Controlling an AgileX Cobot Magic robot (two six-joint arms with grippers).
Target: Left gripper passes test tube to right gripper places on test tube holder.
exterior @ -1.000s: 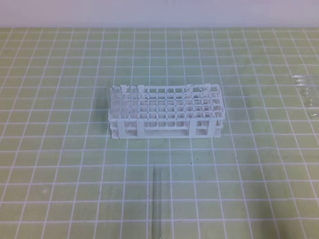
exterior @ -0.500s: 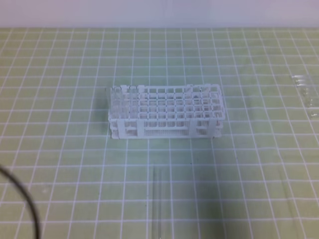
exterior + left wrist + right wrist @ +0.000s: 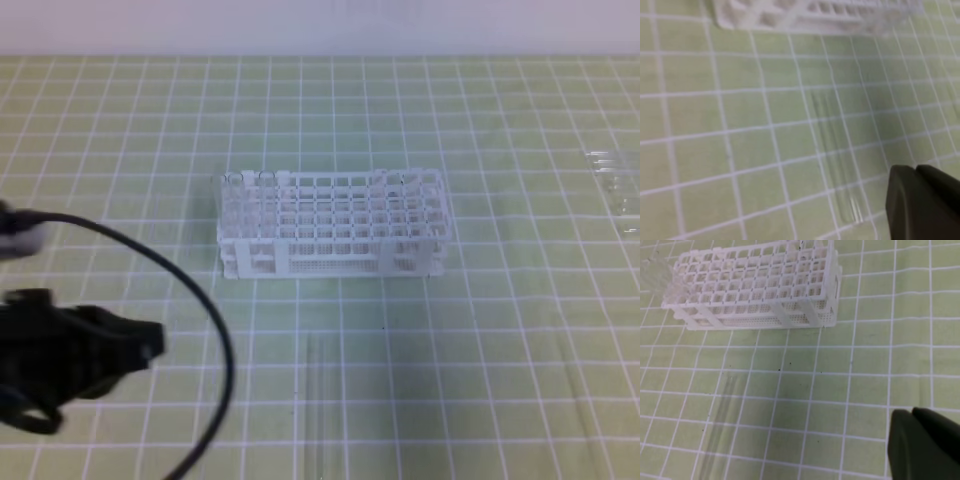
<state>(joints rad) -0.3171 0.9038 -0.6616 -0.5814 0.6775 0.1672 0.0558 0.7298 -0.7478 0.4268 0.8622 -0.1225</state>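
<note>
The test tube (image 3: 315, 405) lies flat on the green grid mat, in front of the test tube holder (image 3: 330, 225), and nothing touches it. My left gripper (image 3: 155, 345) has come in from the left edge, shut and empty, well to the left of the tube. In the left wrist view the tube (image 3: 835, 160) lies just ahead and left of the shut fingers (image 3: 916, 172), with the holder (image 3: 815, 12) at the top. The right gripper (image 3: 912, 415) shows only in its own wrist view, shut and empty, with the tube (image 3: 722, 415) far to its left and the holder (image 3: 755, 287) beyond.
A few clear tubes (image 3: 245, 190) stand in the left end of the holder. More loose clear tubes (image 3: 615, 185) lie at the far right edge of the mat. A black cable (image 3: 200, 310) loops from the left arm down to the front edge.
The left arm has swung into the exterior view from the left; one second ago it was absent, half a second ago only its cable showed. The tube and holder have not moved.
</note>
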